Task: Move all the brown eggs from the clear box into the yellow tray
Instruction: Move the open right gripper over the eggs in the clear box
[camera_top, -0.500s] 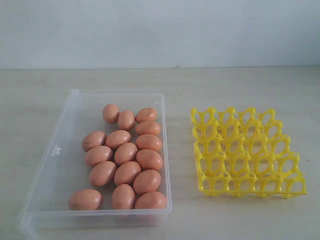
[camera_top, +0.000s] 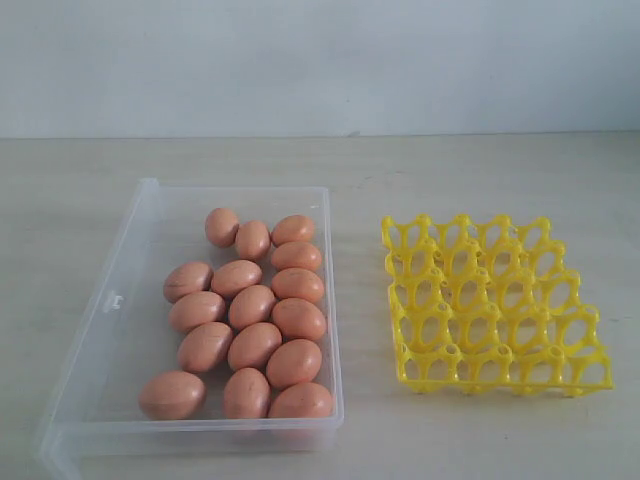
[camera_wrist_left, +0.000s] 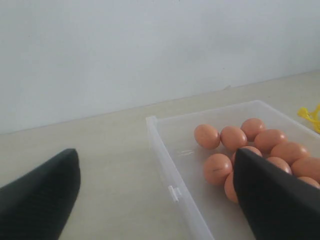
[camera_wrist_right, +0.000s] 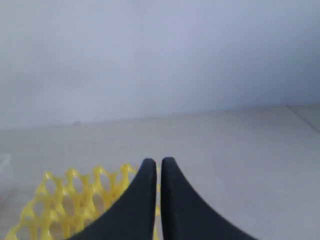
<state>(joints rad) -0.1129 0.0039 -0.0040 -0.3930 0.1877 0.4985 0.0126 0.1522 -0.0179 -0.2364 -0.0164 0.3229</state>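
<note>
Exterior view: the clear box (camera_top: 110, 300) lies on the table (camera_top: 400, 165) toward 9 o'clock. The brown eggs (camera_top: 252, 305) all sit inside it, crowded against its 3 o'clock wall. The yellow tray (camera_top: 490, 300) stands at 3 o'clock of the box, apart from it.

Left wrist view: the left gripper (camera_wrist_left: 156, 152) holds its fingers spread wide, gripping nothing. The box's corner and several eggs show beyond them.

Right wrist view: the right gripper (camera_wrist_right: 159, 161) has its fingers pressed nearly together with nothing between them. Part of the tray's lattice shows behind them.
</note>
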